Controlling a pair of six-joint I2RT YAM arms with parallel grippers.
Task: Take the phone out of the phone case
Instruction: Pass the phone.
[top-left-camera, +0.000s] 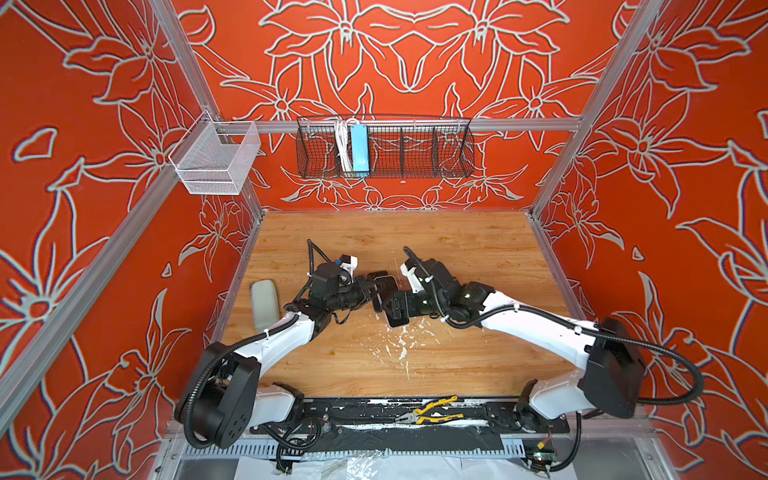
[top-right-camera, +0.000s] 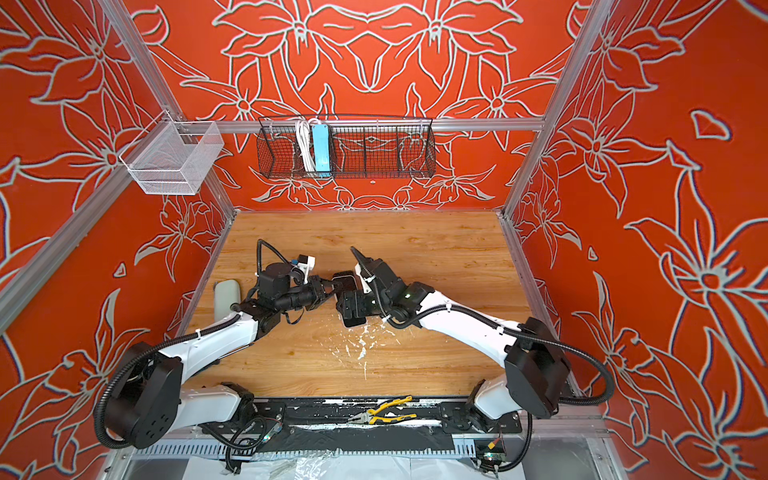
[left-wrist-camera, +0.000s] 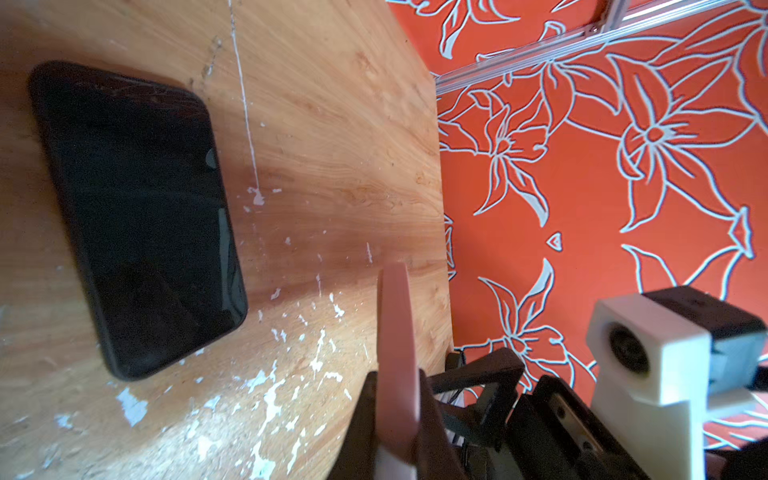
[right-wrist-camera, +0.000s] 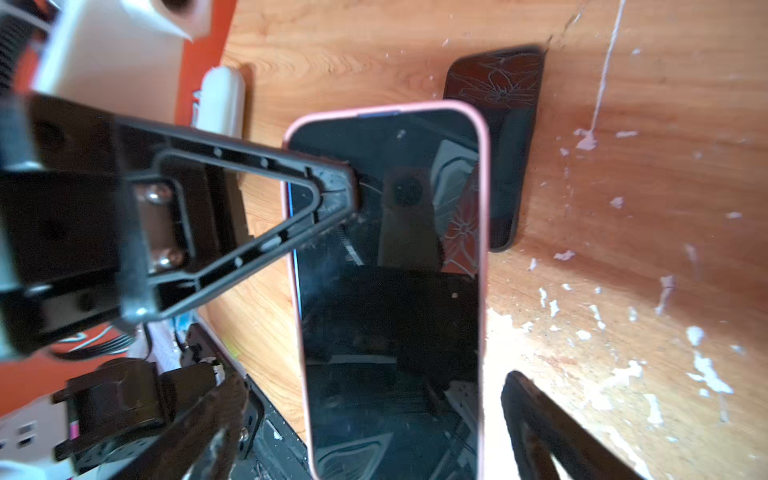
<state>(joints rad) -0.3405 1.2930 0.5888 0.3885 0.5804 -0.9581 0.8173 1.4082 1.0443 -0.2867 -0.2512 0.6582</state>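
1. Step: extraction not yet done. Phone (right-wrist-camera: 390, 332) sits in case (right-wrist-camera: 484, 249). Pink rim runs round the screen, and a blue phone edge peeks out at one end.
2. L gripper (left-wrist-camera: 397, 399) pinches the cased phone across its thickness at one long side. One pad (right-wrist-camera: 338, 195) is on the glass, the other behind, so it clamps phone + case together.
3. R gripper (right-wrist-camera: 374, 386) is spread wide, a finger on either side of the phone's near end. As far as I can see it touches neither side.
4. Location: cased phone looks held off the table (left-wrist-camera: 332, 124), near the 2nd phone (left-wrist-camera: 137, 216), which lies flat and dark w/ no pink on it. The pale grey-green slab on the table is well apart from the 2nd phone, on the L arm's side.
5. Next (judgement): one gripper must hold case only and the other phone only. R should close on a rim corner and peel it back, or L should re-grip off the glass. A soft rim will likely flex and slip, so it needs a firm bite.
6. Hidden / unclear:
   - Case back + camera cutout aren't seen in any view.
   - Phone's near end is cut off in the R wrist view.
   - Arms cover the held phone in both top views, and no pink can be made out there.
   - Lines on the 2nd phone's glass could be cracks or wall reflection; can't tell.
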